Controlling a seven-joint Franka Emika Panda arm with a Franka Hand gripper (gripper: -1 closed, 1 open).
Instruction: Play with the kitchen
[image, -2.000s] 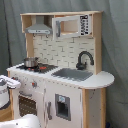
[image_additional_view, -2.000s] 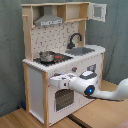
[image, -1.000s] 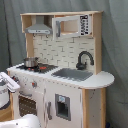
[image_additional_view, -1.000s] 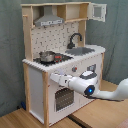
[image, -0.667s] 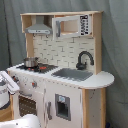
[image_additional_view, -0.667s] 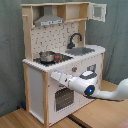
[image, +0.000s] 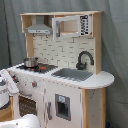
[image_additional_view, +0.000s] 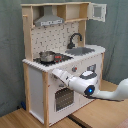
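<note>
One arm (image_additional_view: 95, 87) reached in from the second exterior view's right, its gripper (image_additional_view: 54, 74) pressed up against the front panel of the kitchen (image_additional_view: 60, 60) near the top left of the oven door (image_additional_view: 62, 97), just under the counter edge. Whether the fingers were spread or closed could not be told; they sat end-on against the white panel. The kitchen stood on the wood floor against a grey curtain, taking up the middle of both exterior views. Judged step: working the oven front, likely a knob. To do it well, the arm probably needed to stay square to the panel, move slowly, turn the knob in place by rotating the wrist, and avoid shoving the light toy backward or tipping it. Contact point was hidden behind the wrist, so alignment was a guess. Counts: one pot (image: 30, 62) on the hob, one black faucet (image: 84, 59), one grey sink (image: 74, 74), one range hood (image: 39, 29), one upper cabinet (image: 72, 26) with its door swung open in the second exterior view, one lower cupboard door (image: 63, 106) in the first exterior view. Knobs looked like two on the front, small and hard to confirm. No person was in view.
</note>
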